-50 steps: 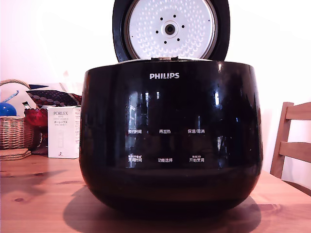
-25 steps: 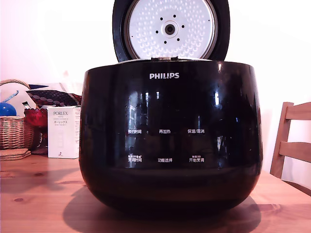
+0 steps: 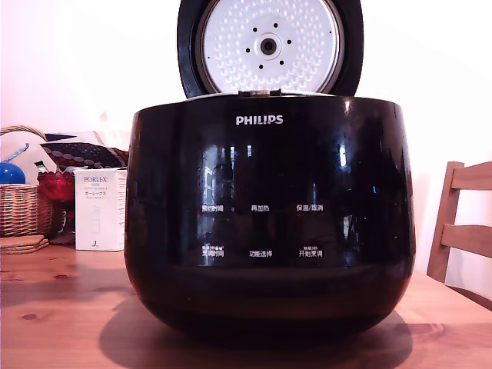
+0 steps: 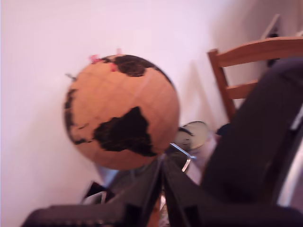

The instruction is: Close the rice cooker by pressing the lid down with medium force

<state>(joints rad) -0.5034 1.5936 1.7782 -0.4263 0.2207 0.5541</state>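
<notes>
The rice cooker (image 3: 269, 231), a big glossy black pot with a white PHILIPS logo, fills the middle of the exterior view. Its lid (image 3: 269, 46) stands open and upright behind the body, with the dimpled silver inner plate facing the camera. No part of my arm shows in that view. In the wrist view, my gripper (image 4: 162, 163) has its two dark fingers pressed together, shut and holding nothing. A blurred black curved mass (image 4: 251, 142) close beside them looks like the lid's outer shell; I cannot tell whether they touch.
The cooker stands on a wooden table (image 3: 61, 307). At the exterior view's left are a white box (image 3: 100, 209) and a wicker basket (image 3: 23, 207). A wooden chair (image 3: 461, 223) is at its right. The wrist view shows a cork globe (image 4: 123, 111) and a chair back (image 4: 251, 61) by the wall.
The whole exterior picture has shifted a hair to the left. The lid stays upright and open.
</notes>
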